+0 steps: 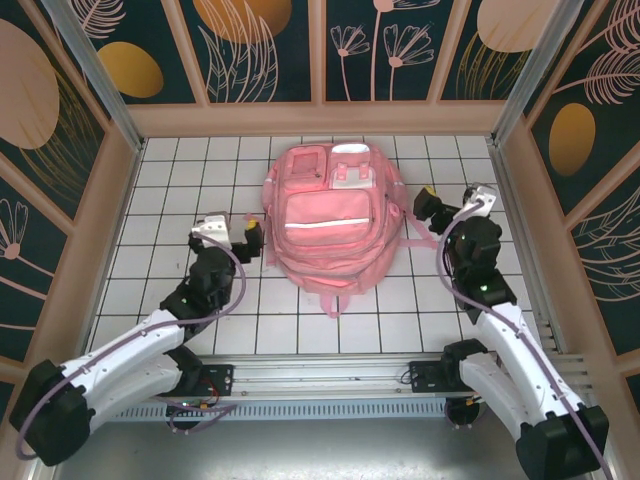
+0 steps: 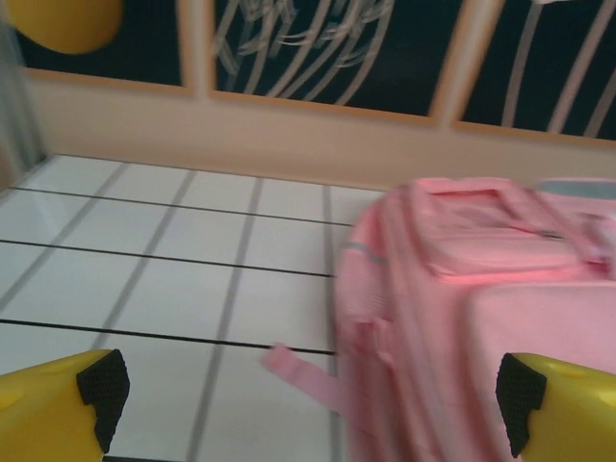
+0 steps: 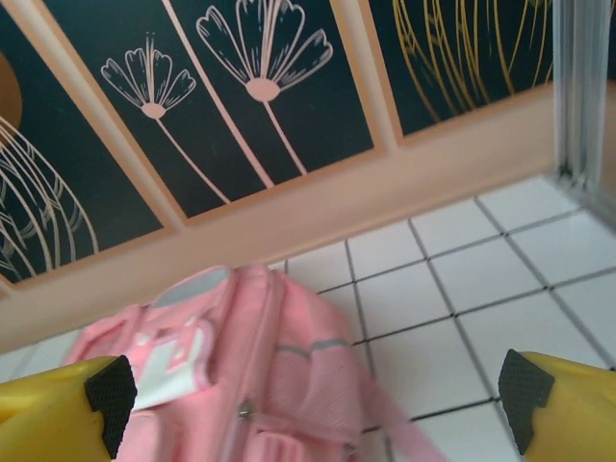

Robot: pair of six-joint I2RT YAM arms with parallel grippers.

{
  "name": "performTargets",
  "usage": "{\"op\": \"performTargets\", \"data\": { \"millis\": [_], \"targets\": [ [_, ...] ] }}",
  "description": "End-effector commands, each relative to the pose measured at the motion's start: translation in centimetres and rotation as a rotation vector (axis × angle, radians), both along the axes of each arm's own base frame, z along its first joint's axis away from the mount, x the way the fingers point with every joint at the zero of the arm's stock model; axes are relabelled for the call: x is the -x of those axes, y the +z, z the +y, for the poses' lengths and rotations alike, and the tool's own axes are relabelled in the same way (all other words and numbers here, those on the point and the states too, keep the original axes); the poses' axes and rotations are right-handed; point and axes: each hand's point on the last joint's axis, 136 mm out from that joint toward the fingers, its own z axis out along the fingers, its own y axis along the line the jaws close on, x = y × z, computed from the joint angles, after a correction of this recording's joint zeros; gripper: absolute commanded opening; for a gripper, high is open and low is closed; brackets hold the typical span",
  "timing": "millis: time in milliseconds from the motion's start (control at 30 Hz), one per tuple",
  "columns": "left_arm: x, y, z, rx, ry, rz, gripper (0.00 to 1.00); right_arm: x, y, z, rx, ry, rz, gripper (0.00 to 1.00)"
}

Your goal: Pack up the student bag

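The student bag (image 1: 328,220), a large pink backpack with a pale stripe and white patches, lies flat in the middle of the white tiled floor. My left gripper (image 1: 252,238) hovers just off its left side, open and empty. My right gripper (image 1: 428,203) is open by the bag's right side, also empty. In the left wrist view the bag (image 2: 481,289) lies to the right, a loose pink strap (image 2: 298,371) trails onto the tiles, and the gripper (image 2: 310,397) stands wide. In the right wrist view the bag (image 3: 250,366) lies low and left between the spread fingers (image 3: 108,390).
Wooden walls with dark floral panels (image 1: 320,50) close in the tiled floor (image 1: 180,180) on three sides. Metal posts (image 1: 95,70) stand at the back corners. A metal rail (image 1: 330,380) carrying both arm bases runs along the near edge.
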Motion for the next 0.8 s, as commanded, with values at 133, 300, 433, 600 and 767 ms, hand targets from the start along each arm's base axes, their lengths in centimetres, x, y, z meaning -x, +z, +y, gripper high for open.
{"op": "performTargets", "data": {
  "millis": [133, 300, 433, 600, 767],
  "targets": [
    [-3.4, 1.0, 5.6, -0.114, 0.065, -0.119, 0.99, -0.2, 3.3, -2.6, 0.235, -0.104, -0.274, 0.99],
    [-4.8, -2.6, 10.3, -0.109, 0.198, -0.019, 0.99, -2.1, -3.1, -5.2, 0.24, -0.208, -0.123, 0.99],
    [-4.4, -5.5, 12.8, -0.075, 0.19, 0.0, 0.99, -3.2, -8.6, -6.9, 0.126, -0.192, -0.015, 0.99],
    [-3.7, -4.6, 14.1, -0.01, 0.245, -0.134, 0.99, -2.7, -12.6, -7.2, 0.126, -0.153, -0.007, 0.99],
    [-3.4, -6.0, 14.0, -0.024, 0.233, -0.182, 0.99, -2.2, -13.9, -7.3, 0.109, -0.07, -0.078, 0.99]
  ]
}}
